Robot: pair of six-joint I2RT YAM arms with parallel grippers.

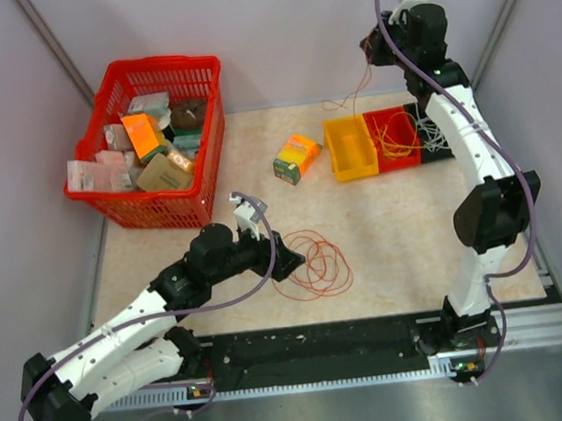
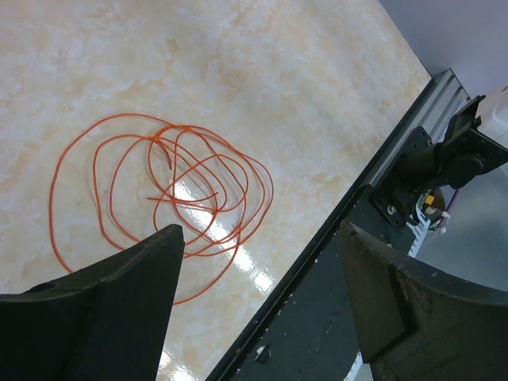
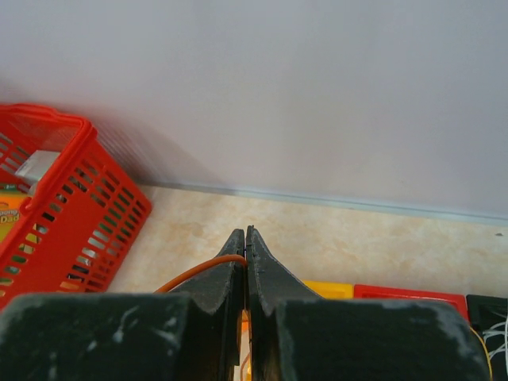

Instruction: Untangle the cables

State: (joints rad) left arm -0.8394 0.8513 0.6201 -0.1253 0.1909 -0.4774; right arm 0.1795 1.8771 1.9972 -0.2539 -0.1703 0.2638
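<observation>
The right gripper (image 1: 377, 50) (image 3: 247, 232) is lifted high over the far right corner of the tabletop (image 1: 406, 248). Its jaws are pressed together, pinching a thin orange strand (image 3: 198, 271) (image 1: 354, 92) of the cables. The strand leaves the jaws to one side and drops toward the bins below, and its lower end is too fine to follow.

The left gripper (image 1: 286, 260) (image 2: 262, 230) hovers well above the tabletop by the middle of the near edge. Its jaws are spread wide and hold nothing. Just past its fingers (image 2: 119, 309) lies an orange coil (image 1: 312, 266) (image 2: 159, 190), several loose overlapping loops flat on the tabletop. One finger covers the coil's edge in the wrist view, but it is well clear of the wire.

Three bins stand in a row toward the far right corner: a yellow bin (image 1: 350, 153), then a red bin (image 1: 392, 118) with yellow cables (image 1: 392, 140) lying in it, then a black bin (image 1: 446, 151) with white cables (image 1: 432, 134) in it.

A small orange and green box (image 1: 296, 158) lies between the bins and a red basket (image 1: 200, 108) of packets at the far left corner.
</observation>
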